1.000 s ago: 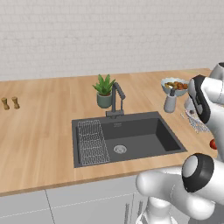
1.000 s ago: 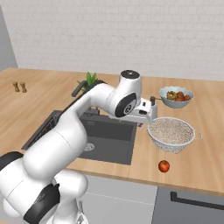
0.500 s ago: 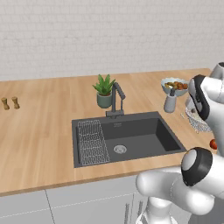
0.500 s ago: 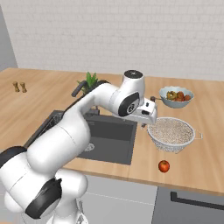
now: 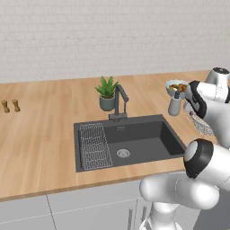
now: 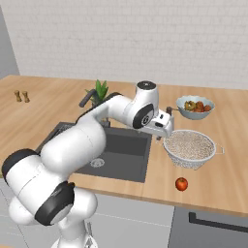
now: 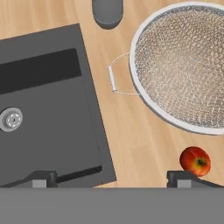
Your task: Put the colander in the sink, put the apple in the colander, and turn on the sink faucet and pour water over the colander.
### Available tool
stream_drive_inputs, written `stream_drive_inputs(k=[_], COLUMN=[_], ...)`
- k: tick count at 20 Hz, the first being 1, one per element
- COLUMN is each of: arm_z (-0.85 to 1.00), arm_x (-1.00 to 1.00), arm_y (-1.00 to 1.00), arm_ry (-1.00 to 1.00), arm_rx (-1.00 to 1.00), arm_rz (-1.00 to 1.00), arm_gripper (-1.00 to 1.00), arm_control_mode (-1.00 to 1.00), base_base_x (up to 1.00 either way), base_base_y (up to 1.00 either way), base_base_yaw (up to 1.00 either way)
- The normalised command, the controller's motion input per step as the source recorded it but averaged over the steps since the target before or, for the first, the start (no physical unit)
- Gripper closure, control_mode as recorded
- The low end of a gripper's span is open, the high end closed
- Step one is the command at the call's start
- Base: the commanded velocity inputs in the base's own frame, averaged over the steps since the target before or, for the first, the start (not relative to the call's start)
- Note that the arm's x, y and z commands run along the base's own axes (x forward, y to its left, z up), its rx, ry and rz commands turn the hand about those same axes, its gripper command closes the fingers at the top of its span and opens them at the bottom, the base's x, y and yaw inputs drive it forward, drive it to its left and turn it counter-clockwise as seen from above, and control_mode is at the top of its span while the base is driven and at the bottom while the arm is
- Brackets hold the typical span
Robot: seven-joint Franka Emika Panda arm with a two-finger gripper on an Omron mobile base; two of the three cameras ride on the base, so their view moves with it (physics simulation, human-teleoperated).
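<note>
While the hand (image 6: 163,127) hovers above the table with its fingers spread wide and nothing between them, the colander (image 6: 189,147) sits just beyond it on the wood, on the side away from the sink (image 6: 127,154). That is the relation the coming move turns on — the mesh bowl lies outward from the hand, across a narrow strip of bare table from the basin's edge. In the hand view the colander (image 7: 183,65) takes the upper right, the sink (image 7: 43,105) the left, and the bowl's thin wire handle (image 7: 119,78) juts from the rim toward the basin, into the gap between the two. The two dark fingertips (image 7: 177,177) rise at the bottom of that view, one over the basin's corner, the other just beside the apple (image 7: 195,160), which rests on the table close to the colander's rim but apart from it.

My reading is that the first step is not yet done: the colander stands on the table, untouched. Its rim or that near handle looks the likeliest hold, and the hand would need to shift toward the bowl before closing. The sink faucet (image 5: 119,101) stands behind the basin, with no water running.
</note>
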Motion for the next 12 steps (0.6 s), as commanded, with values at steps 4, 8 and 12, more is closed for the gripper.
stream_drive_inputs(k=[4, 8, 12], arm_z=[-0.36, -0.31, -0.25], arm_x=[0.37, 0.42, 0.31], arm_y=[-0.01, -0.04, -0.12], arm_ry=[0.00, 0.00, 0.00], arm_rx=[0.00, 0.00, 0.00], arm_rz=[-0.03, -0.03, -0.01], arm_gripper=[-1.00, -1.00, -1.00], arm_control_mode=[-1.00, -1.00, -1.00], base_base_x=[0.00, 0.00, 0.00], base_base_y=[0.00, 0.00, 0.00], base_base_yaw=[0.00, 0.00, 0.00])
